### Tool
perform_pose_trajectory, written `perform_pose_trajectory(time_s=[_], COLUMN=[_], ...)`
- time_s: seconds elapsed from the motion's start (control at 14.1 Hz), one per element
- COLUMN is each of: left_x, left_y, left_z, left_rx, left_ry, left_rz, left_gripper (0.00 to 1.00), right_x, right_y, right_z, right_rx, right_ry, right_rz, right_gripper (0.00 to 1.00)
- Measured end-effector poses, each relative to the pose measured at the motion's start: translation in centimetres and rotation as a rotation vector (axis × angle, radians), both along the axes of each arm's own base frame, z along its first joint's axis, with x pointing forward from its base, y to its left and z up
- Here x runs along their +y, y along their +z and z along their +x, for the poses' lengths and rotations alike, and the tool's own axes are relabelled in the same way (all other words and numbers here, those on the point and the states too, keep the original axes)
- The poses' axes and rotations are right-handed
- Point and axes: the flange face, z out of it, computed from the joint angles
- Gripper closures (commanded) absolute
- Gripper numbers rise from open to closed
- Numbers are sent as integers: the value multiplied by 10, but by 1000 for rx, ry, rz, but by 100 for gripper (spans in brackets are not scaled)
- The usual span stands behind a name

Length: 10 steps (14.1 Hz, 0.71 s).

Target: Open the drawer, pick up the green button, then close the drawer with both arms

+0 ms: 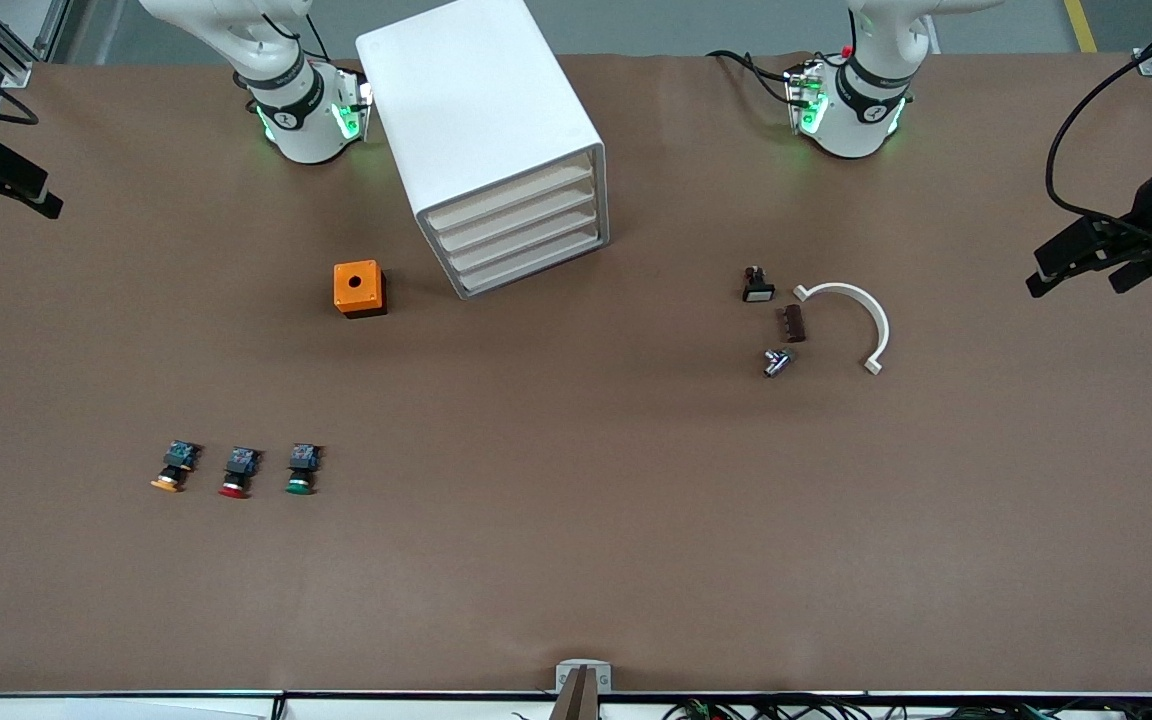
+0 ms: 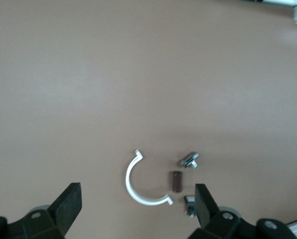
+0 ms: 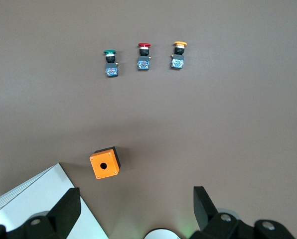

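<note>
The white cabinet (image 1: 481, 120) stands between the two arm bases. All four cream fronts are flush, and the lowermost drawer (image 1: 534, 263) is shut. The green-capped button (image 1: 301, 471) (image 3: 110, 62) lies on the table near the front camera, toward the right arm's end. It is last in a row with a red-capped (image 1: 238, 473) and an orange-capped pushbutton (image 1: 171, 468). My right gripper (image 1: 6, 200) (image 3: 137, 191) hangs high over its end of the table, open and empty. My left gripper (image 1: 1079, 280) (image 2: 137, 188) hangs high over the other end, also open and empty.
An orange box (image 1: 360, 288) (image 3: 104, 163) with a round hole sits beside the cabinet toward the right arm's end. Toward the left arm's end lie a white half ring (image 1: 856, 310) (image 2: 133, 186), a brown block (image 1: 793, 323), a bolt (image 1: 778, 362) and a small black-and-white part (image 1: 758, 285).
</note>
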Motion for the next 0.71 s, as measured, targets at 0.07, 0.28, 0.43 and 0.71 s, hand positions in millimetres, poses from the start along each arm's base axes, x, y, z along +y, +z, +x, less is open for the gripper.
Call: perform_pose_trajectory(time_s=[0.07, 0.28, 0.43, 0.71], left_x=[-2, -7, -7, -7], left_y=[6, 13, 12, 9], left_z=[-2, -3, -3, -1], left_rx=[4, 2, 4, 9], left_ry=[-7, -17, -17, -17], left_rz=[9, 13, 13, 13], left_gripper=[0, 0, 0, 0], right_x=[1, 4, 4, 2], right_y=[0, 0, 0, 1], right_z=[0, 0, 0, 1], right_rx=[0, -2, -2, -12], right_ry=[3, 11, 16, 70], right_rz=[0, 0, 0, 1], right_gripper=[0, 0, 0, 0])
